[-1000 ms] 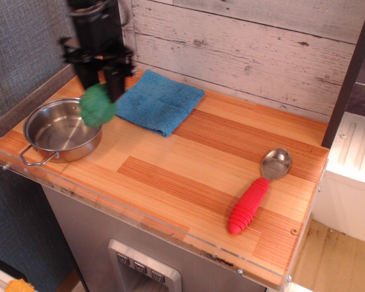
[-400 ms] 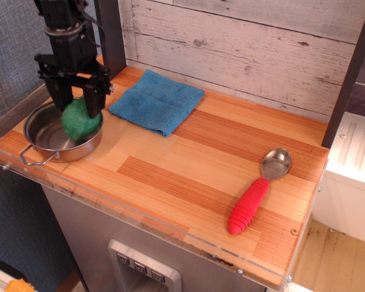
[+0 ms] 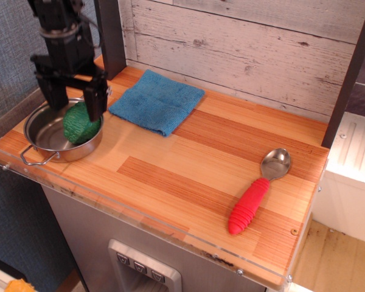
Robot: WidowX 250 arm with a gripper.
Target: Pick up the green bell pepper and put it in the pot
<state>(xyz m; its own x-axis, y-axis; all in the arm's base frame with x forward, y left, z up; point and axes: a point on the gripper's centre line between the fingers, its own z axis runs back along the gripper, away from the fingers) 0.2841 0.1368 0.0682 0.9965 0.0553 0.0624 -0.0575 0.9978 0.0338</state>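
Green bell pepper (image 3: 80, 123) inside the pot (image 3: 39, 141), upright claw (image 3: 75, 102) spread open just above.

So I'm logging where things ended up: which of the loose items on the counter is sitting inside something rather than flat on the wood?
The green bell pepper: it sits inside the pot. The blue cloth and red-handled spoon lie on wood.

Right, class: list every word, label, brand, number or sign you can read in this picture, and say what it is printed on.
None: no readable text anywhere in this view.
The pot, green bell pepper, blue cloth and spoon carry no markings.
The buttons on the panel below the counter are too small to show any symbols.
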